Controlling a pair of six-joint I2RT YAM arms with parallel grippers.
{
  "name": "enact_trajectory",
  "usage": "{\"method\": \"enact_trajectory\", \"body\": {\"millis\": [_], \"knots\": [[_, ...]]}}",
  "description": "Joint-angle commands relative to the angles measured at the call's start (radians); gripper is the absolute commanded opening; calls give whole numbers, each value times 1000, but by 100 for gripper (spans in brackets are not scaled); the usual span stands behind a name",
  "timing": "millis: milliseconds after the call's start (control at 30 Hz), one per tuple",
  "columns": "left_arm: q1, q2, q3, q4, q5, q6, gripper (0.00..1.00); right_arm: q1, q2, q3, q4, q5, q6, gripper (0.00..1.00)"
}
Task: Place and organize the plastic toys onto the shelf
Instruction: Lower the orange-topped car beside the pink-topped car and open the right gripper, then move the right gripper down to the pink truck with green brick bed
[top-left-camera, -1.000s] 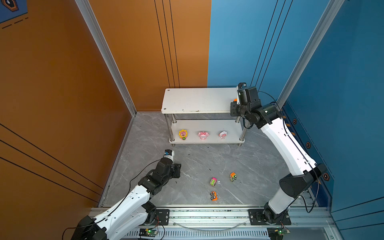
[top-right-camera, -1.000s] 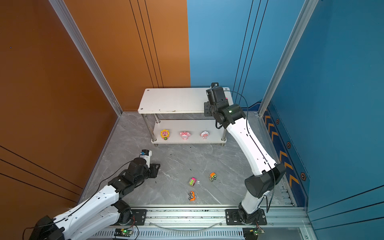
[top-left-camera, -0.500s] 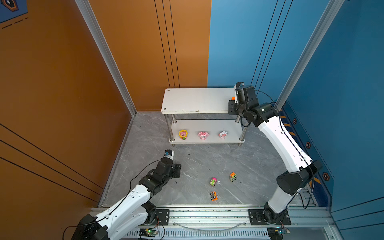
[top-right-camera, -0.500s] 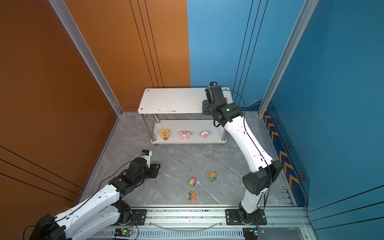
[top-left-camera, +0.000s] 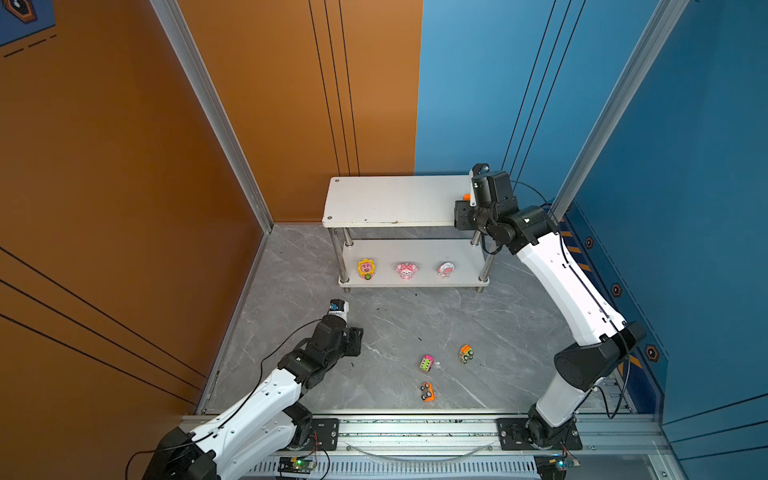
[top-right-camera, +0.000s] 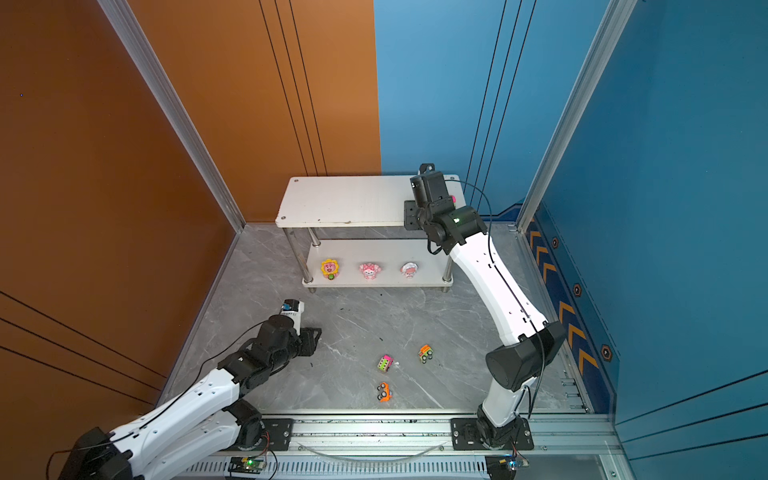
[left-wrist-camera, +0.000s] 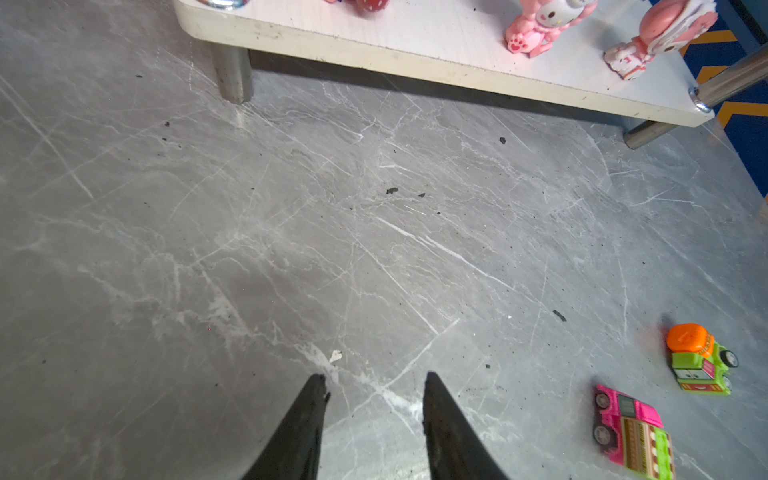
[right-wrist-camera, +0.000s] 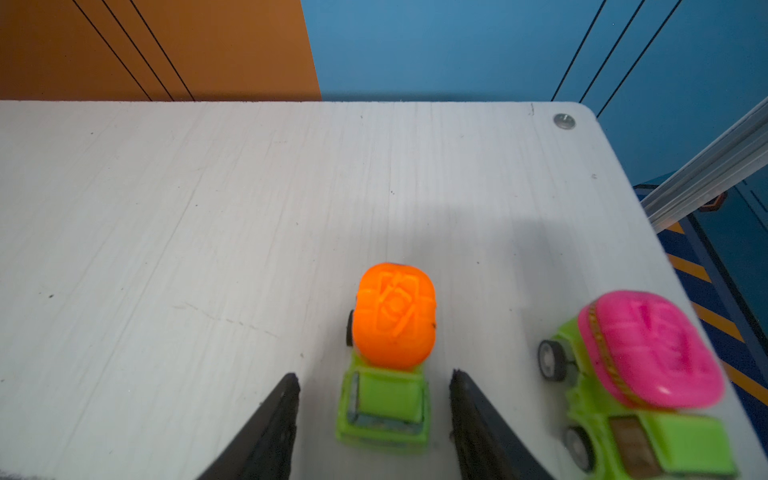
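Note:
The shelf (top-left-camera: 395, 203) stands at the back wall. On its top board's right end sits a green truck with an orange drum (right-wrist-camera: 390, 345), and my right gripper (right-wrist-camera: 374, 378) stands open around it, fingers clear of its sides. A green truck with a pink drum (right-wrist-camera: 640, 374) sits beside it near the board's corner. Three figurines (top-left-camera: 366, 268) (top-left-camera: 406, 270) (top-left-camera: 446, 269) stand in a row on the lower board. On the floor lie a pink-and-green car (top-left-camera: 427, 363), an orange-and-green truck (top-left-camera: 466, 353) and an orange car (top-left-camera: 427, 391). My left gripper (left-wrist-camera: 374, 386) hangs open and empty over the floor.
Chrome posts (top-left-camera: 343, 257) carry the shelf boards. Orange and blue walls close in the grey marble floor (top-left-camera: 395, 324) on three sides. A metal rail (top-left-camera: 415, 432) with both arm bases runs along the front. The three floor cars lie right of my left gripper.
My right gripper has opened and let go of the orange-drum truck, which now rests on the top board. The left gripper's jaws have widened slightly; that arm has stayed in place.

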Motion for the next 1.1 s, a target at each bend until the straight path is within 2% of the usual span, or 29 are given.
{"method": "enact_trajectory", "body": {"millis": [0, 200, 367, 500, 633, 800, 900, 1000, 1067], "knots": [[9, -17, 11, -24, -10, 7, 43, 17, -83, -25, -35, 10, 9, 62], [11, -61, 8, -54, -34, 15, 46, 85, -250, -173, -23, 65, 3, 63], [16, -81, 9, -66, -35, 15, 48, 204, -462, -459, 23, 120, 30, 62], [15, -61, 11, -51, -17, 15, 48, 339, -564, -702, 54, 82, 81, 52], [13, -10, 18, -25, 13, -2, 46, 386, -524, -885, 49, -18, 148, 42], [-26, 34, 31, 0, 27, -25, 46, 445, -458, -1092, 241, -179, 242, 18], [-65, 41, 34, 4, 11, -32, 46, 470, -417, -1138, 301, -246, 259, 17], [-94, 46, 40, 3, 8, -20, 46, 491, -362, -1112, 190, -249, 220, 16], [-105, 49, 41, -8, -10, -18, 47, 515, -331, -1108, 130, -240, 196, 11]]}}
